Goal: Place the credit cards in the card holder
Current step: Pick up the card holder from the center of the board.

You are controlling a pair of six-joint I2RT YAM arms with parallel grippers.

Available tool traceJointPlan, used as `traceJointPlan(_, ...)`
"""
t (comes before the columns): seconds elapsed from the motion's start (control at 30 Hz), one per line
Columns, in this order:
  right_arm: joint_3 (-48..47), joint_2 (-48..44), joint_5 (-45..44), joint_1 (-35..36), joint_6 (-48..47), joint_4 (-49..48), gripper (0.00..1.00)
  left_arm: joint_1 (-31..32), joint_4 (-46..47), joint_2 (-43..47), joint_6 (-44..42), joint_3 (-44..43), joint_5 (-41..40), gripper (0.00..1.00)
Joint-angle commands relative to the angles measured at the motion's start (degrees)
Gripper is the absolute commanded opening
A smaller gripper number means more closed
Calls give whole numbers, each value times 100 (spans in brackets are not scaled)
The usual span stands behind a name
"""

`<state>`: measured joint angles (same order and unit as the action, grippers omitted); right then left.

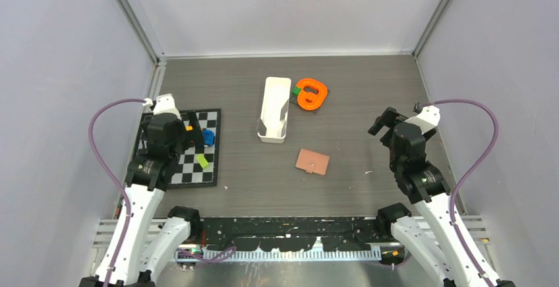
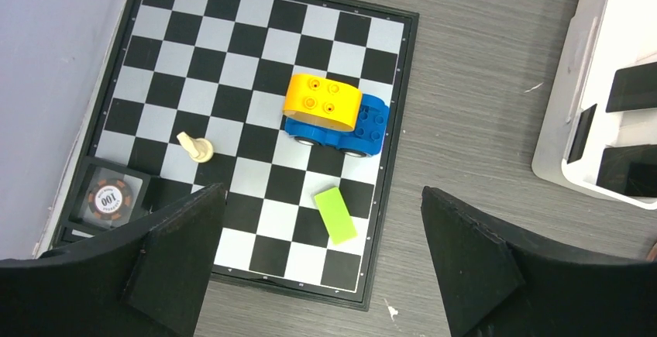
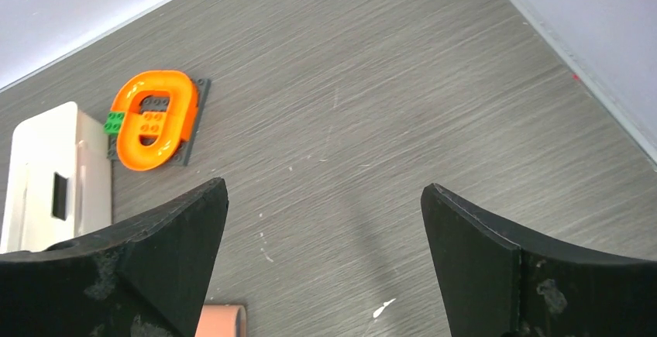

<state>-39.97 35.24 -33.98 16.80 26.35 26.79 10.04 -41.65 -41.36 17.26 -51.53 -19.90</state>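
Observation:
The card holder (image 1: 312, 161), a flat tan wallet with a round snap, lies folded shut on the table just right of centre; one corner (image 3: 221, 320) shows at the bottom of the right wrist view. No credit cards show plainly. The dark rectangles (image 2: 631, 87) in the white tray are openings, not cards. My left gripper (image 1: 194, 132) hangs open over the chessboard, nothing between its fingers (image 2: 321, 191). To the right of the card holder my right gripper (image 1: 385, 122) is open and empty above bare table (image 3: 325, 186).
A long white tray (image 1: 274, 109) stands behind the card holder. An orange ring on a grey plate (image 1: 311, 94) lies to its right. The chessboard (image 1: 181, 168) at the left carries a blue-and-yellow toy car (image 2: 333, 116), a green block (image 2: 335, 214), a pawn (image 2: 195, 148) and a poker chip (image 2: 110, 197).

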Motion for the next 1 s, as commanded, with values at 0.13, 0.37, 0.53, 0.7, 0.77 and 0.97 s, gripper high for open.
traceJointPlan(0.13, -258, 761, 1628, -7, -238, -561, 100, -29, 199, -55, -7, -127, 125, 100)
traceJointPlan(0.37, -485, 2435, 3413, 46, -119, -691, 86, -28, -12, -387, -183, -96, 657, 100)
traceJointPlan(0.53, -582, 3576, 3738, 478, -184, -970, 79, -29, 40, -546, -247, -87, 1181, 100)
traceJointPlan(0.7, -648, 4381, 4157, 611, -206, -1443, 76, -32, 41, -513, -293, -68, 1281, 100)
traceJointPlan(0.77, -679, 4635, 4376, 699, -176, -1565, 72, -30, 52, -484, -294, -59, 1366, 100)
traceJointPlan(0.97, -352, 4748, 4517, 1145, -9, -1745, 71, -36, 105, -478, -283, -42, 1704, 100)
